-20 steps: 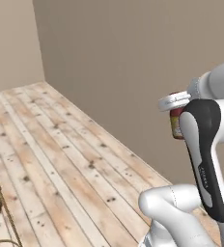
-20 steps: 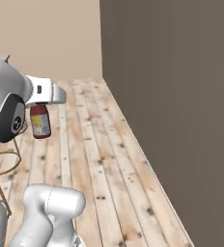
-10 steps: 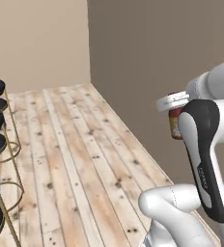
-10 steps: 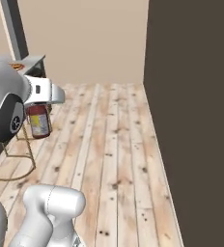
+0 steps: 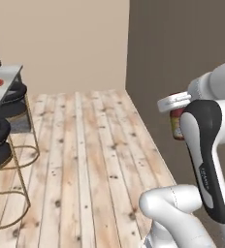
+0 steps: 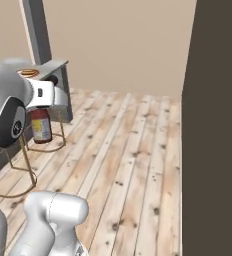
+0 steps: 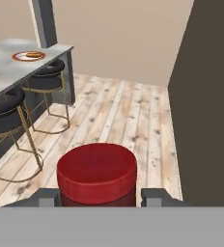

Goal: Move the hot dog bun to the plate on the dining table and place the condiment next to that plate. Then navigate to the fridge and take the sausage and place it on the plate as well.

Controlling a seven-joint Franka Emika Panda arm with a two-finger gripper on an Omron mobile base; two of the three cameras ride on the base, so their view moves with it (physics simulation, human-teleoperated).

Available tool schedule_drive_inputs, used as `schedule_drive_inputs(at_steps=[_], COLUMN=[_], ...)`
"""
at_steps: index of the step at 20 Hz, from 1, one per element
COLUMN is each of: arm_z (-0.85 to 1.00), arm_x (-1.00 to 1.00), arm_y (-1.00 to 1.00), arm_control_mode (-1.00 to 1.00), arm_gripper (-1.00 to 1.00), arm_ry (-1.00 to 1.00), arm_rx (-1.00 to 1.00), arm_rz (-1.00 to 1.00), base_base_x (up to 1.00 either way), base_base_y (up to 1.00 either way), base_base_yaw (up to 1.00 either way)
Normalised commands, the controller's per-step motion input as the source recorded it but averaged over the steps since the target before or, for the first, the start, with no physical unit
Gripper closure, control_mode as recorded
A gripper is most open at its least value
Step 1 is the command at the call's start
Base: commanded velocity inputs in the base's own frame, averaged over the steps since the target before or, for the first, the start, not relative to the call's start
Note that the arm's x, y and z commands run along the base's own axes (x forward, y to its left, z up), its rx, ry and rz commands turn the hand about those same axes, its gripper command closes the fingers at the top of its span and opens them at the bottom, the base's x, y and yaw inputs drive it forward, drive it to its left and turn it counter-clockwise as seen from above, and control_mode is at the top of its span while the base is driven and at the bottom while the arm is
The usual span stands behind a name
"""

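Hand view shows the gripper with its two dark tips on either side of the bottle. The round red cap sits right between the tips, and the gripper is holding the bottle tight. The bottle hangs in the air over the wooden floor.

From the right base view, the bottle hangs straight down under the white hand, with its yellow label facing the camera. From the left base view, the bottle peeks out from behind the dark part of the arm, just below a white round part of the hand.

Far ahead and to the left in the hand view is the long surface with its pale grey marble top. The red-rimmed plate sits on it, near the far end, well away from the bottle. The bun lies on the plate. Two black stools with gold legs stand along the side of the surface, between it and the open floor.

A dark wall stands close on the right side. A tan wall is at the back of the room. A dark grey post rises behind the far end of the surface.
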Motion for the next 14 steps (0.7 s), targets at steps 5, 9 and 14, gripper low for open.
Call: schedule_drive_inputs(at_steps=[5, 9, 14], arm_z=[0.0, 0.0, 0.0], arm_x=[0.0, 0.0, 0.0], arm_y=[0.0, 0.0, 0.0], arm_control_mode=[1.0, 1.0, 1.0], arm_gripper=[1.0, 1.0, 1.0], arm_ry=[0.0, 0.0, 0.0], arm_rx=[0.0, 0.0, 0.0], arm_rz=[0.0, 0.0, 0.0], base_base_x=[1.0, 1.0, 1.0], base_base_y=[-0.4, -0.4, -0.42], base_base_yaw=[0.47, 0.47, 0.46])
